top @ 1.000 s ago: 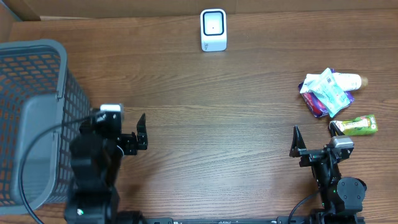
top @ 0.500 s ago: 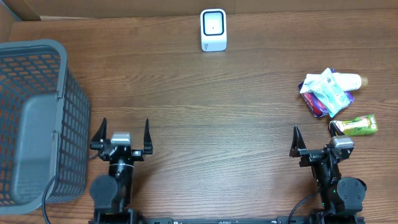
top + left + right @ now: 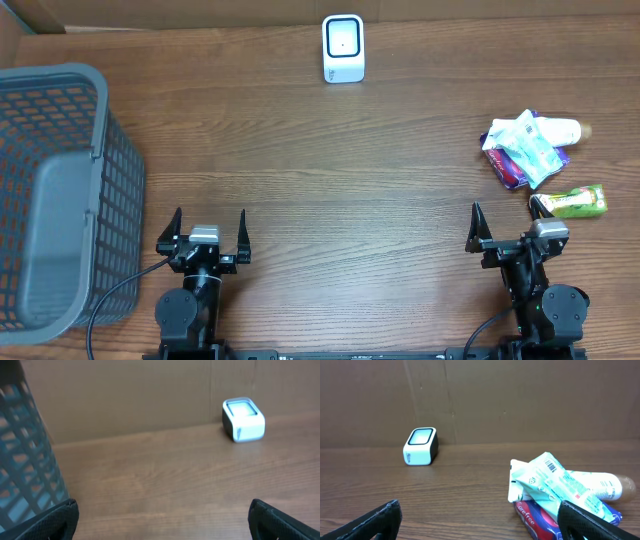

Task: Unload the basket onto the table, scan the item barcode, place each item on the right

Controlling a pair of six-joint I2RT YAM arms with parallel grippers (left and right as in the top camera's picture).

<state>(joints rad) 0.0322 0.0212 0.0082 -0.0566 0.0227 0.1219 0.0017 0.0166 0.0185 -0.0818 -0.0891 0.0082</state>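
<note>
Item 1: left gripper [image 3: 210, 218], bottom of frame, left of centre. Jaws spread wide, nothing held.
Item 2: right gripper [image 3: 506, 218], bottom right. Jaws spread wide, nothing held.
Item 3: green pack [image 3: 572, 201], just above and right of the right gripper and the closest of the goods. Its long axis runs left to right, tilted slightly.
Item 4: pile at right edge, above the green pack. A white-teal packet [image 3: 527, 148] lies over a red-purple packet [image 3: 508, 170], with a white tube [image 3: 562, 130] behind. A barcode [image 3: 551, 466] shows on the white-teal packet's upper face.
Item 5: basket [image 3: 50, 75], grey mesh, left edge. No contents seen.
Item 6: scanner [image 3: 343, 47], top centre, well apart from the goods.
Note: all goods lie on the right, so the right arm is nearer. Judged route to the scanner is up and left.
</note>
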